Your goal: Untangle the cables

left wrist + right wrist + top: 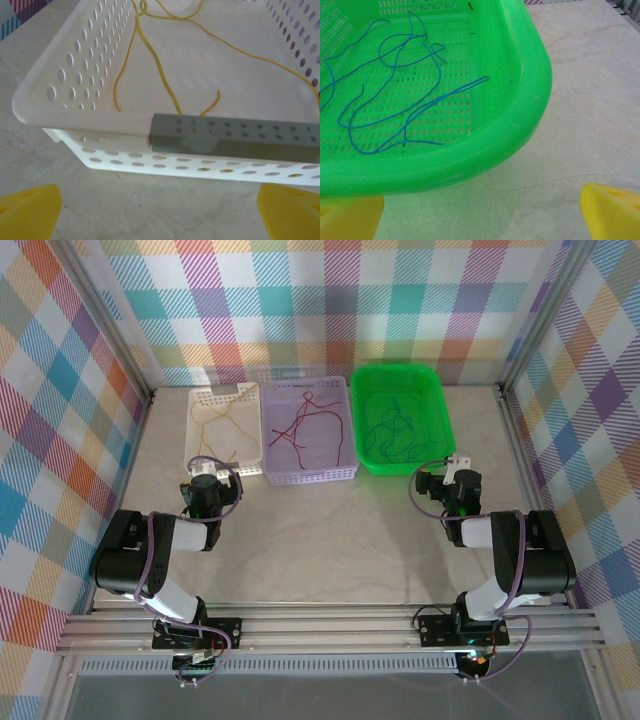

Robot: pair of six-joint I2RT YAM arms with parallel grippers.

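Left end effector point(160, 210): jaws spread wide with nothing between them. It sits low over the surface point(330, 530), just short of the near rim of the white basket point(75, 117), where a grey strip point(235, 140) runs along that rim.
Right end effector point(480, 210): equally wide and empty, just off the near right corner of the green basket point(530, 100).
Cables: the yellow cable point(150, 55) lies looped in the white basket. The red cable point(300, 425) is in the lilac basket point(300, 478) in the middle. The blue cable point(395, 115) sprawls across the green basket's floor, crossing itself in several places. All three baskets stand side by side along the far edge.
Handling: they look hair-thin, limp and nearly weightless. I'd expect them to slip from a loose pinch and to drag their own loops along when pulled.
Where to take hold: probably a free end or a raised loop, such as the blue cable's narrow loop nearest the right end effector, pinched squarely.
Arm pose: both arms are folded low, elbows back toward the near edge, forearms reaching forward and wrists angled down at the baskets.
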